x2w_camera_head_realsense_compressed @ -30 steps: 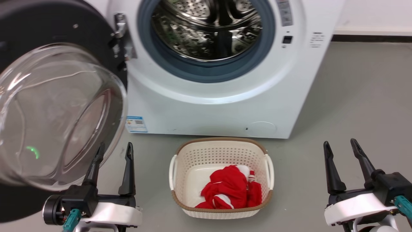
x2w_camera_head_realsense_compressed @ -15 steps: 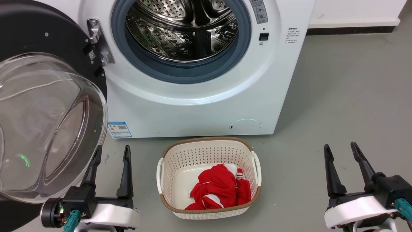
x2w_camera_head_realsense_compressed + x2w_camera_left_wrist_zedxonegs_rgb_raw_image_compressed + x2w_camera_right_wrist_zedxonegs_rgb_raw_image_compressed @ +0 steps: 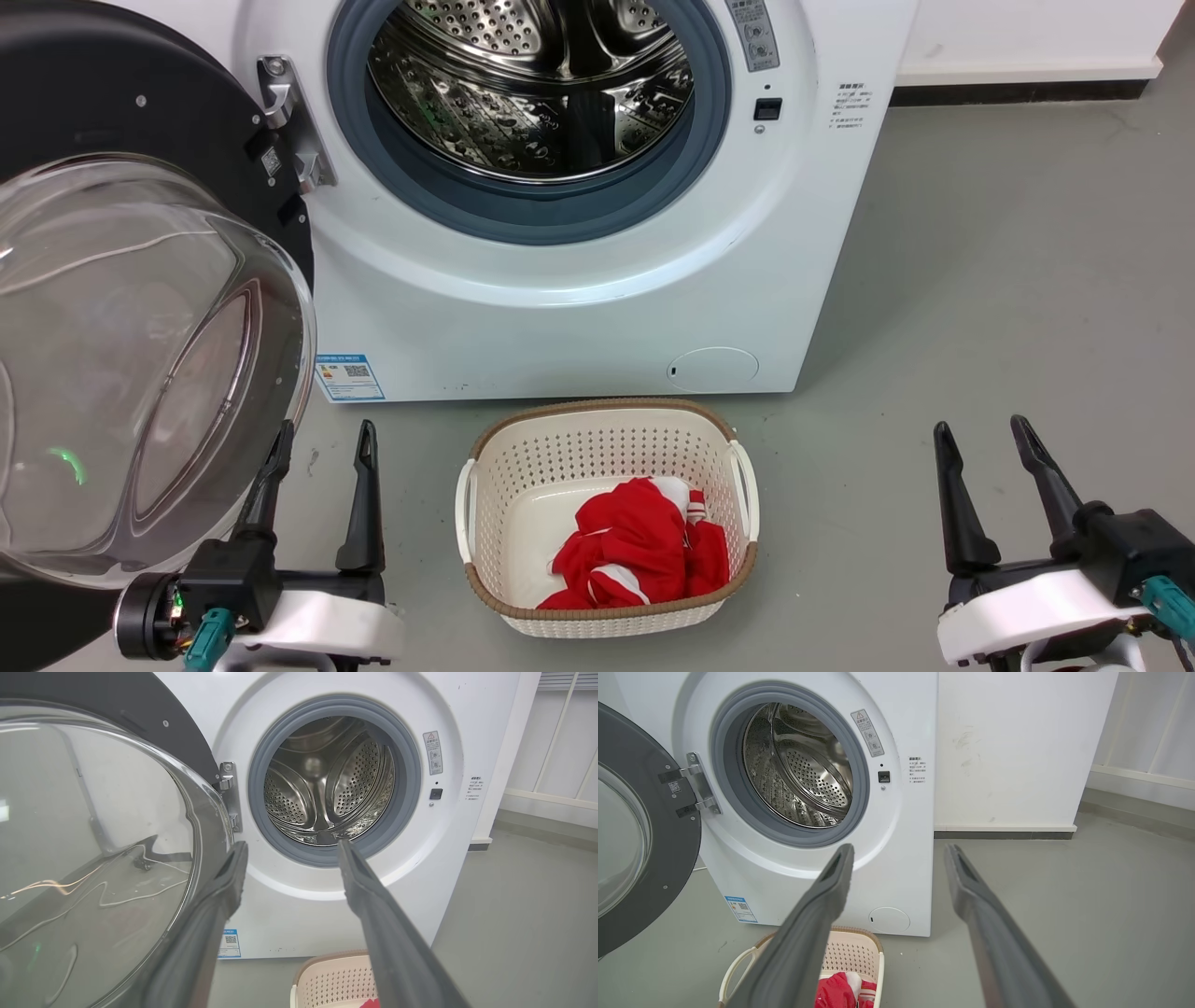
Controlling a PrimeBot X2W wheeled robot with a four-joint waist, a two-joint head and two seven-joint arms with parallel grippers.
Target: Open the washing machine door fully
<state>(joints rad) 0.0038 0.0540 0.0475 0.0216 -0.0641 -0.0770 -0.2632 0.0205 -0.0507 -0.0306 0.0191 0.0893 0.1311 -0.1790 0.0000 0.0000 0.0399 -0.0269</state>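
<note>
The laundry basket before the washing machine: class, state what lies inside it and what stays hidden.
Inside the laundry basket lies a crumpled red and white cloth toward its right; the left of its pale floor is bare. Anything beneath the cloth is covered.

- Washing machine door [image 3: 93, 812]: swung wide at left, glass bowl bulging toward the camera.
- Washing machine [image 3: 420, 882]: white; porthole uncovered, steel drum [image 3: 327, 784] inside a grey ring [image 3: 259, 812].
- Left gripper [image 3: 292, 845]: fingers spread, nothing between them.
- Laundry basket [image 3: 331, 980]: cream, at bottom edge.
</note>
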